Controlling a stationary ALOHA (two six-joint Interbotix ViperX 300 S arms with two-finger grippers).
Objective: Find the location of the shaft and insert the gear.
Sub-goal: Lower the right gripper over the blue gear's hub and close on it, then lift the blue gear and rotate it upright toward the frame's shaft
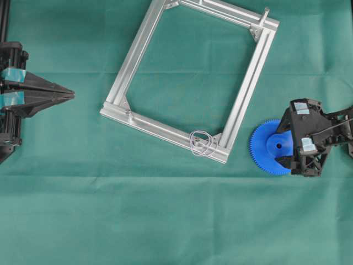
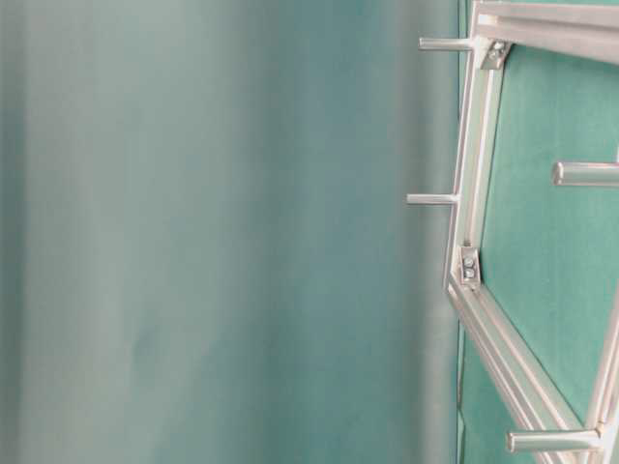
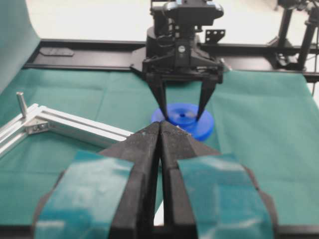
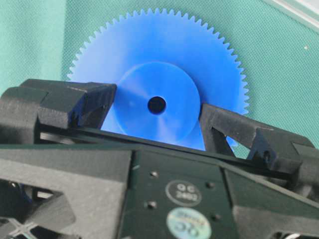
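The blue toothed gear (image 1: pixel 270 147) lies flat on the green cloth at the right. My right gripper (image 1: pixel 280 146) hangs over it, open, with one finger on either side of the raised hub (image 4: pixel 155 104). The gear rests on the cloth, not lifted. The shaft (image 1: pixel 201 142), a short pin ringed by loose wire loops, stands on the near right corner of the aluminium frame (image 1: pixel 138 52), left of the gear. My left gripper (image 1: pixel 71 95) is shut and empty at the far left; its tips (image 3: pixel 160 127) point toward the gear (image 3: pixel 183 119).
A bare pin (image 1: pixel 265 14) stands on the frame's far right corner. The table-level view shows several pins (image 2: pixel 430 199) sticking out of the frame (image 2: pixel 474 145); no wire shows there. Green cloth covers the whole table.
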